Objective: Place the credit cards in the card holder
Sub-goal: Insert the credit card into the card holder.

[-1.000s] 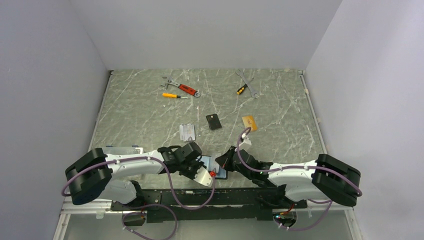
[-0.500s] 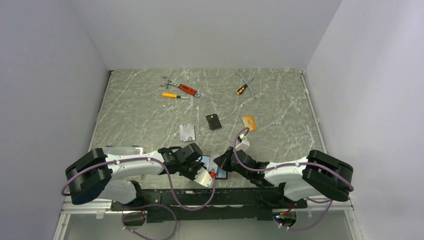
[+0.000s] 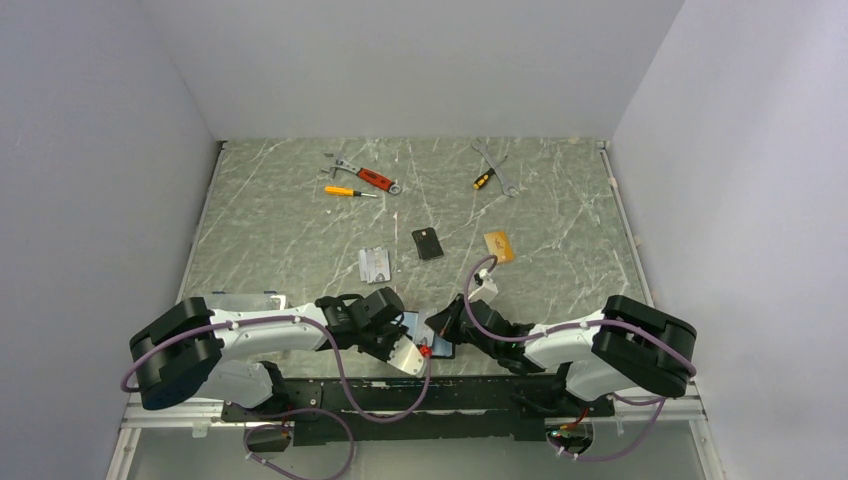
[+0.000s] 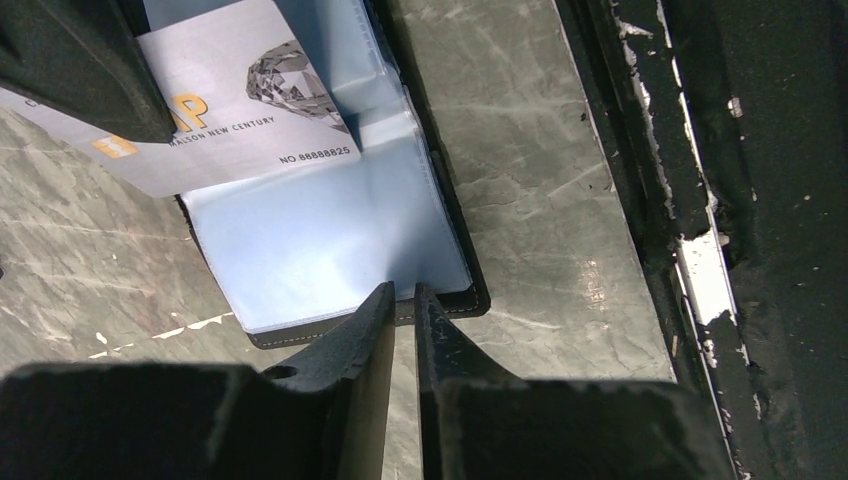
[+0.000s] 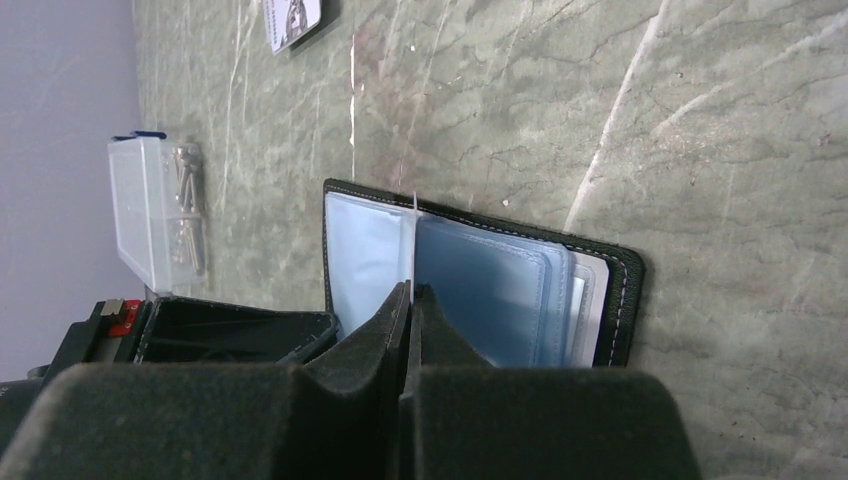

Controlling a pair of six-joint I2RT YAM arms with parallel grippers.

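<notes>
Black leather card holder (image 3: 441, 349) lies open at the table's (image 3: 280, 230) near edge, between the left gripper (image 3: 405, 338) and right gripper (image 3: 440, 323). Farther off lie two loose silver-grey cards (image 3: 374, 264), a black card (image 3: 428, 243) and a gold card (image 3: 499, 246).

Left wrist: the fingers stand a narrow slit apart at the holder's rim; I cannot tell whether they pinch it. A printed silver card (image 4: 250, 110) overhangs the clear sleeves.

Right wrist: the fingers are clamped on that card, seen edge-on above the holder.

Five credit cards (image 3: 374, 263) (image 3: 428, 243) (image 3: 499, 245) (image 4: 240, 90), one card holder (image 5: 620, 300), two screwdrivers (image 3: 350, 191) (image 3: 483, 180), two wrenches (image 3: 368, 177) (image 3: 497, 165), one clear plastic box (image 5: 150, 210)
</notes>
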